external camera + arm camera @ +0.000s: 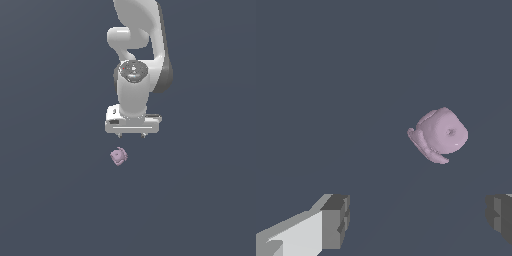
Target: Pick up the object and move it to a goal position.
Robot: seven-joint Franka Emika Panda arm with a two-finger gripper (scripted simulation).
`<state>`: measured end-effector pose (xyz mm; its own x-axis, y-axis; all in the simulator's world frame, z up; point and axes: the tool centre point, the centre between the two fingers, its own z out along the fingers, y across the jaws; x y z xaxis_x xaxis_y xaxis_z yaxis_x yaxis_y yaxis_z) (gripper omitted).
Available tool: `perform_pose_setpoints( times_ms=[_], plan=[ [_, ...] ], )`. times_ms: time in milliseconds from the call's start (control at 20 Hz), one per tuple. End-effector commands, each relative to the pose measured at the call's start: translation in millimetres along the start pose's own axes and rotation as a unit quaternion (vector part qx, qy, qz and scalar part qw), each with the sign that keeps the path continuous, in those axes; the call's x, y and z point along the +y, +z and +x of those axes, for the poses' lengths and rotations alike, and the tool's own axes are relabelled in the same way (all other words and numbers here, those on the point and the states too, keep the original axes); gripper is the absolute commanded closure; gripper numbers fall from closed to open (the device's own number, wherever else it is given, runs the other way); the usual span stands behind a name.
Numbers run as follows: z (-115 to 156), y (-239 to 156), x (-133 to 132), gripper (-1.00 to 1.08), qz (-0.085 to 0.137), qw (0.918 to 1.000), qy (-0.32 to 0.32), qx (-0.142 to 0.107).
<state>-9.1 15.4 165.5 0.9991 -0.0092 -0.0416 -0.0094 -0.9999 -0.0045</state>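
The gripper point(132, 135) hangs with jaws spread wide and empty, above the lilac blob point(118, 156), which lies on the grey floor just off to the exterior view's left. This looks like the approach step; next it must centre over the blob, then descend

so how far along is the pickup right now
Nothing is finished yet. The white pincer hangs open, and the small lilac-pink knobbly blob lies ungripped, outside its dark fingertips. In hand: lining up over it. Left: descend, close, lift, carry to the goal.
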Motion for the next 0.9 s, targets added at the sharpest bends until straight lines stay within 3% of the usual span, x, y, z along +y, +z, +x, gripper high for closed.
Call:
perform_pose_setpoints(
  times_ms=[0,450,850],
  plan=[
    [0,0,0,-0.92,0.0,1.0,0.0,0.0],
    [8,-12,-10,-0.92,-0.006,0.9992,-0.034,0.018],
    [9,-11,-10,-0.92,-0.006,0.9991,-0.038,0.018]
  ],
)
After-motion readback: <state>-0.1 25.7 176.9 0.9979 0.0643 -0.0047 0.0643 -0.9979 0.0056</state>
